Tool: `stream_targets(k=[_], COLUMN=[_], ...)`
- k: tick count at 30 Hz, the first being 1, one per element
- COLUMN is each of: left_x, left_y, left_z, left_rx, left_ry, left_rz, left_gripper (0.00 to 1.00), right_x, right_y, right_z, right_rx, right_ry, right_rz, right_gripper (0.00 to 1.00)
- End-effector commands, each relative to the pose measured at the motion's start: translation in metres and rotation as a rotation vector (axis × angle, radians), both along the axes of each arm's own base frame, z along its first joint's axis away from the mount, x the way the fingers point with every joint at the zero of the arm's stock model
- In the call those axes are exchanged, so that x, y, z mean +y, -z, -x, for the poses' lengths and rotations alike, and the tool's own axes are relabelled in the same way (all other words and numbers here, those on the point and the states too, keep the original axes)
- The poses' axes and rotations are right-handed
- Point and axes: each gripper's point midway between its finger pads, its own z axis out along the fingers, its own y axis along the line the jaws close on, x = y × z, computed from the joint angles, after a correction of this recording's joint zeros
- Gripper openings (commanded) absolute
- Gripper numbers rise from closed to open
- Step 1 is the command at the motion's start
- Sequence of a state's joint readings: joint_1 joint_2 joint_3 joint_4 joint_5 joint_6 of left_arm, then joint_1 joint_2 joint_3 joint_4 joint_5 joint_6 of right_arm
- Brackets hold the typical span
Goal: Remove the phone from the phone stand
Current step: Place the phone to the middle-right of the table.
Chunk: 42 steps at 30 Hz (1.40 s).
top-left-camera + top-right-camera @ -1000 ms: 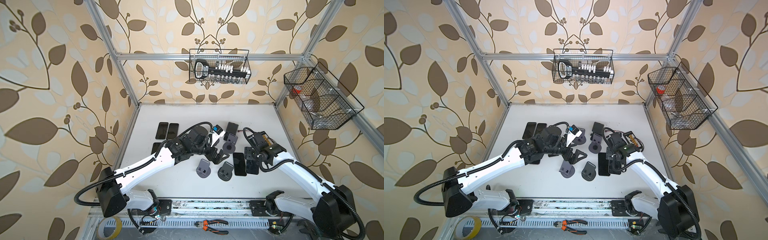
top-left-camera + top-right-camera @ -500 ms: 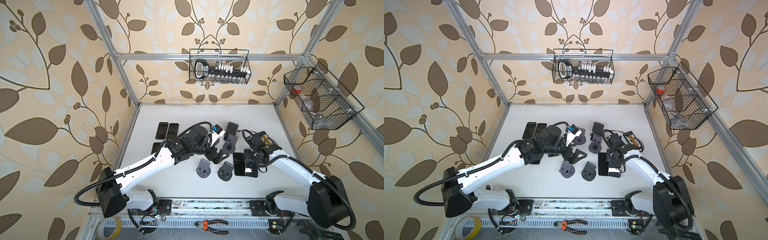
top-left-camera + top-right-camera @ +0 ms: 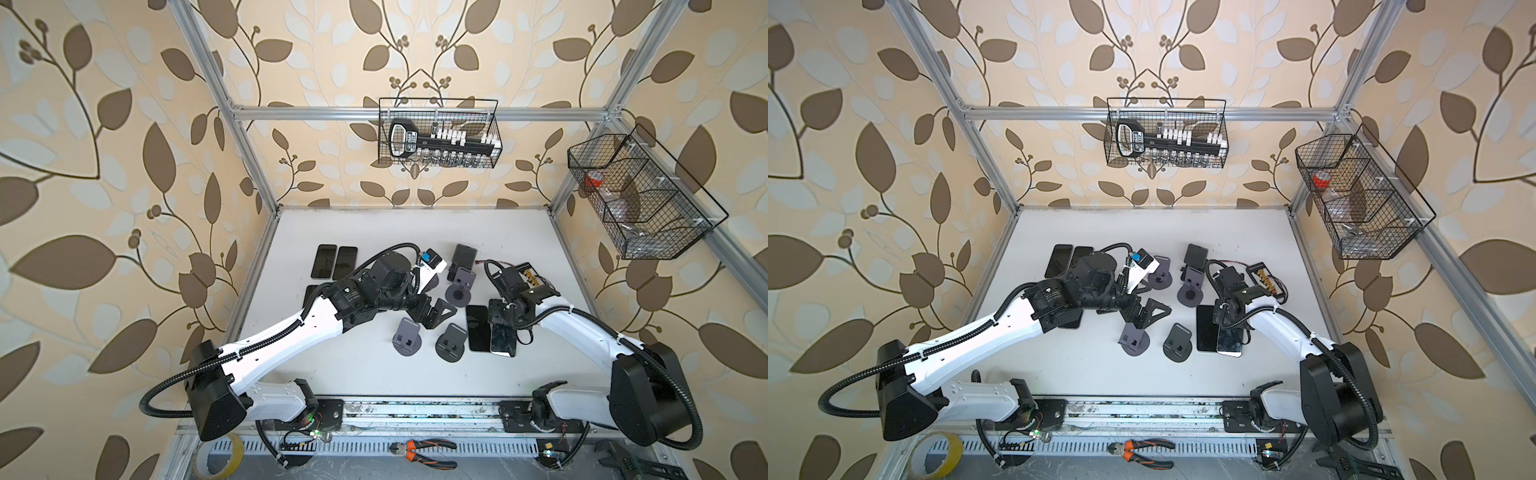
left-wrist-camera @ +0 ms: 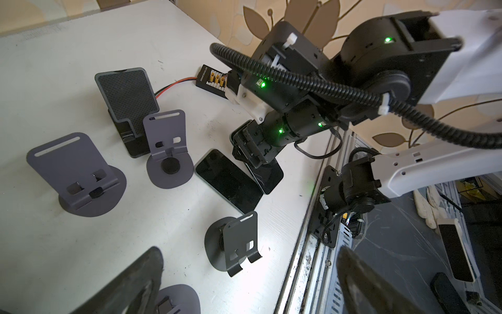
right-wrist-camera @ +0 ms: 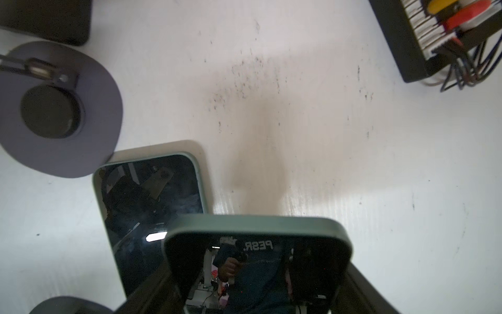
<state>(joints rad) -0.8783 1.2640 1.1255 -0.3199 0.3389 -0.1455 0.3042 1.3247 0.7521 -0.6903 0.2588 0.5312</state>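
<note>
- In both top views the phone (image 3: pixel 503 340) (image 3: pixel 1229 343) is a flat slab with a pale, shiny face.
- It is on the right part of the tabletop (image 3: pixel 374 232), closer to the near edge than the far edge. It is just beside a dark phone (image 3: pixel 478 328).
- Its long way runs from the near edge to the far edge, side by side with the dark phone. Its face looks up.
- The right gripper (image 3: pixel 502 316) is at the phone's far end.
- The left gripper (image 3: pixel 434 313) hangs over a grey phone stand (image 3: pixel 407 340).
- Since a second ago, the right arm's big black joint has moved a bit toward the middle of the tabletop. The left arm has moved only slightly.
- In the left wrist view the phone (image 4: pixel 267 174) is next to the dark phone (image 4: pixel 228 179), with the right gripper (image 4: pixel 254 155) on it.
- The left gripper's fingers (image 4: pixel 135 282) are spread wide and hold nothing.
- In the right wrist view the phone (image 5: pixel 258 244) has a grey-green case and black glass that mirrors the room.
- The right gripper's fingers (image 5: pixel 152 291) squeeze its two long sides. The phone hides one corner of the dark phone (image 5: pixel 152 195).
</note>
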Motion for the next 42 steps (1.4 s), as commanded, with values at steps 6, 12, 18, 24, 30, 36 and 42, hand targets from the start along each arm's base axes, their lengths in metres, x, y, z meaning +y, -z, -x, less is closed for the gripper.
stream_targets(k=[6,12,18,24,30,36,42], left_x=[0.005,0.004,0.004,0.006,0.005,0.005,0.005], left_y=[-0.016,-0.018,-0.018,-0.018,-0.020,-0.022,-0.023], left_z=[0.007,0.006,0.005,0.005,0.004,0.003,0.003], left_rx=[-0.047,-0.055,-0.059,-0.058,-0.058,-0.060,-0.060], left_ry=[0.010,0.011,0.010,0.001,-0.002,-0.006,-0.006], left_rz=[0.035,0.038,0.032,0.027,0.031,0.031,0.032], left_gripper=[0.99,0.99,0.99,0.99,0.99,0.99,0.99], right_x=[-0.014,-0.013,-0.007,-0.006,-0.006,-0.008,-0.010], right_y=[0.005,0.009,0.017,0.024,0.029,0.031,0.031], right_z=[-0.005,-0.013,-0.019,-0.021,-0.022,-0.022,-0.021], right_rx=[0.075,0.075,0.089,0.095,0.102,0.102,0.103], right_ry=[0.030,0.031,0.013,0.014,0.022,0.031,0.037], right_rz=[0.090,0.086,0.066,0.050,0.037,0.031,0.026], right_gripper=[0.59,0.60,0.61,0.63,0.66,0.72,0.76])
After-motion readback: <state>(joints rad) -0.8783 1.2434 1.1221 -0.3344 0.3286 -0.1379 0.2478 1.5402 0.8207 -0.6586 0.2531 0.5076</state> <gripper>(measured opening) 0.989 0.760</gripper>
